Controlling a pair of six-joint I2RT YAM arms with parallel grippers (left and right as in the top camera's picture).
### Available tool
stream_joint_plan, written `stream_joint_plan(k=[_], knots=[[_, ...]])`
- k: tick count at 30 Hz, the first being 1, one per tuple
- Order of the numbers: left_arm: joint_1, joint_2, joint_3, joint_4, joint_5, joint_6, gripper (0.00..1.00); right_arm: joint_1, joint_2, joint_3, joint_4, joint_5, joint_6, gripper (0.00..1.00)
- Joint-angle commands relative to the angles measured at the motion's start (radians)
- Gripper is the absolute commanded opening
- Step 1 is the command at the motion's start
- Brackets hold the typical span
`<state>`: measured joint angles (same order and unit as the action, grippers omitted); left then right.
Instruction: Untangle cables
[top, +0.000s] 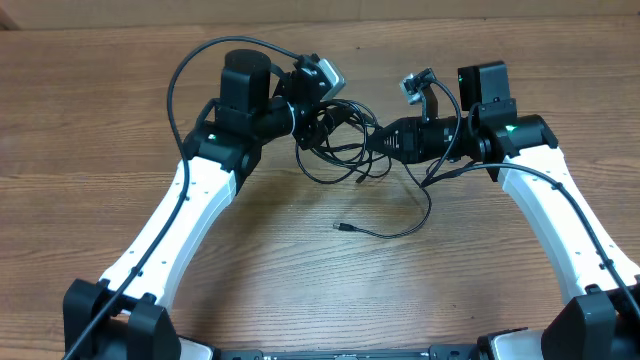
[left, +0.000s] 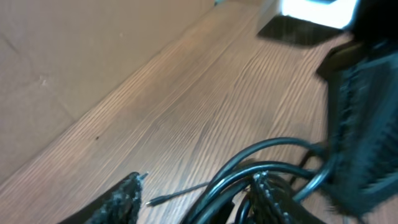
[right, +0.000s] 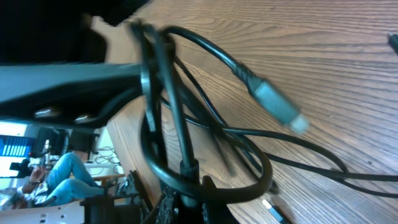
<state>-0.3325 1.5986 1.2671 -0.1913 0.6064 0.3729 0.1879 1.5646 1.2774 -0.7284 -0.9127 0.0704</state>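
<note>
The cables (top: 345, 150) lay knotted between my grippers, their run going left to right. My left gripper (left: 199, 180) stood open astride the strands. My right gripper (top: 378, 141) perhaps pinched one, but I couldn't tell through the blur. A loose plug (top: 340, 228) trailed toward my base.

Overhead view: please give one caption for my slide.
Left arm and right arm meet at tangled black cables above a wooden table.
</note>
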Motion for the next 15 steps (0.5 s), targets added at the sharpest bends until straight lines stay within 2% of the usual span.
stream_joint_plan(k=[1,3,4,5,6,9,11,13,15], knots=[[0.0,0.05,0.011,-0.008,-0.06,0.099,0.52,0.001,-0.006,0.034,-0.003,-0.079,-0.012,0.05],[0.0,0.072,0.011,-0.014,-0.06,0.099,0.45,0.001,-0.006,0.034,-0.007,-0.115,-0.011,0.05],[-0.001,0.079,0.011,-0.013,-0.061,0.099,0.3,0.001,-0.006,0.034,-0.008,-0.122,-0.011,0.05],[-0.001,0.082,0.011,-0.013,-0.061,0.099,0.08,0.001,-0.006,0.034,-0.009,-0.121,0.003,0.06],[-0.001,0.082,0.011,-0.007,-0.065,0.096,0.04,0.001,-0.006,0.034,-0.01,-0.121,0.013,0.06],[-0.001,0.08,0.011,0.028,-0.064,0.032,0.04,0.001,-0.006,0.034,-0.023,-0.118,0.015,0.09],[0.0,0.08,0.011,0.074,-0.064,-0.105,0.04,0.001,-0.006,0.034,-0.045,-0.076,0.016,0.12],[0.006,0.078,0.011,0.089,-0.064,-0.191,0.04,0.001,-0.006,0.034,-0.067,-0.027,0.033,0.13],[0.017,0.075,0.011,0.092,-0.064,-0.279,0.04,0.001,-0.006,0.034,-0.088,0.03,0.049,0.22]])
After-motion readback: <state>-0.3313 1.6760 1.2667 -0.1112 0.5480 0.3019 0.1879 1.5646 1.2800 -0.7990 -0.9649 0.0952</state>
